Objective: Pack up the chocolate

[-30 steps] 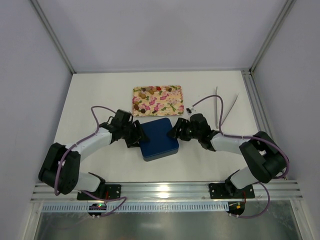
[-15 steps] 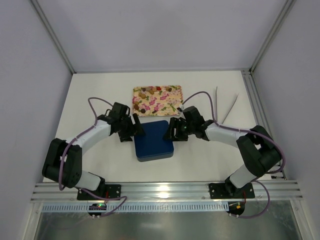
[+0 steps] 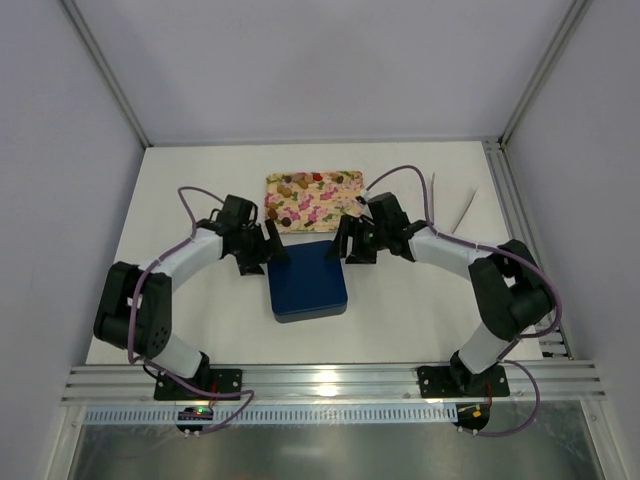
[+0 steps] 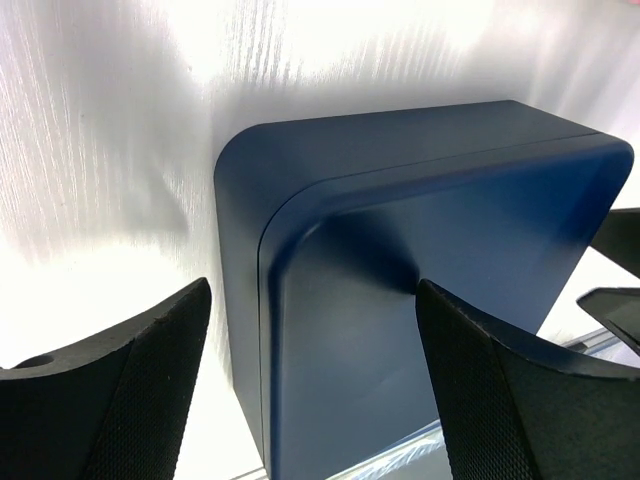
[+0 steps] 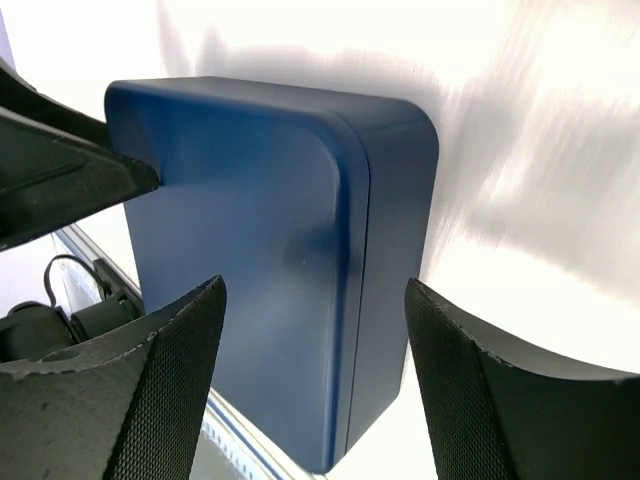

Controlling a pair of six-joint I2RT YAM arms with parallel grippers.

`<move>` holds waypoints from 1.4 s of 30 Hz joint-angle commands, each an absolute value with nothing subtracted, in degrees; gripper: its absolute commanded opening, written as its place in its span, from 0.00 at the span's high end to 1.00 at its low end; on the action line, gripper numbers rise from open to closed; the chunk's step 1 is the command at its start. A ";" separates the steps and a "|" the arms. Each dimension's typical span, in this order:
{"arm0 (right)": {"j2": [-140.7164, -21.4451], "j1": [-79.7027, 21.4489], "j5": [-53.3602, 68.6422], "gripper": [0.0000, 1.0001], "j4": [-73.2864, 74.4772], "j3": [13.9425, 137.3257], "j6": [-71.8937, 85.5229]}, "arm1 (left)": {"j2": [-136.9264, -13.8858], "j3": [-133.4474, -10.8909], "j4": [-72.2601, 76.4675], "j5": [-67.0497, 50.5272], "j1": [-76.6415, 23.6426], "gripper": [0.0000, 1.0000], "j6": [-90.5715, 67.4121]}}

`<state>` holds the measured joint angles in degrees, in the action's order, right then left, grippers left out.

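- Shows the left gripper (image 3: pixel 268 251) and the right gripper (image 3: pixel 344 244) flanking the far corners of a navy-blue box (image 3: pixel 307 282) on the white table (image 3: pixel 200 180), seen from above.
- Finds both sets of jaws spread apart, clamped on nothing.
- Puts the left wrist's black fingers (image 4: pixel 120 380) either side of a rounded box corner: clear of it on one side, overlapping the box's top on the other, with contact impossible to judge.
- Repeats much the same from the right wrist: textured pads (image 5: pixel 460 390) wide open, a box corner between them.
- Places the chocolate (image 3: pixel 292 186) on a floral tray (image 3: pixel 325 205) just beyond the box, outside either grasp.
- Reads the pieces only as small brown and dark dots, too tiny to count or sort by shape.
- Hides the tray's near corners behind the two grippers; leaves unclear whether tray and box touch.
- Conceals the box's inside, closed on top.
- Leaves all but a sliver of the tray, and the chocolate, outside both wrist views.
- Catches two thin pale sticks (image 3: pixel 462 214) lying near the right rail, too slim to identify.
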<state>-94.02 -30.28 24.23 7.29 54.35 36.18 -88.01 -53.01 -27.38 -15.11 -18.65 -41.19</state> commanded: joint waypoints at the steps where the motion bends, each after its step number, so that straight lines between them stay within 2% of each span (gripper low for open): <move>1: -96.76 -30.15 24.52 0.27 3.62 56.69 34.98 | -90.08 -54.66 -28.47 -12.93 -18.11 0.20 -38.76; 17: -106.07 -30.06 19.86 0.27 -10.28 51.33 40.77 | -104.67 -61.61 -44.11 3.15 -18.11 0.36 -32.26; 22: -108.19 -30.06 20.04 0.31 -14.32 49.05 42.45 | -109.51 -62.58 -47.45 6.50 -18.37 0.43 -31.82; 26: -107.84 -30.06 20.21 0.35 -16.17 46.33 43.06 | -109.86 -62.84 -49.83 7.65 -18.63 0.50 -32.08; 34: -102.23 -30.58 18.46 0.52 -17.32 40.53 42.80 | -107.49 -62.05 -50.89 6.60 -20.91 0.59 -32.17; 42: -95.02 -31.55 15.04 0.53 -12.49 39.64 42.28 | -102.22 -64.07 -51.50 4.22 -22.85 0.57 -30.68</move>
<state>-96.51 -30.83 19.79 -21.80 41.06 45.60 -98.15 -68.82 -38.79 -5.78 -21.87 -35.88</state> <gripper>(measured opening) 0.594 0.576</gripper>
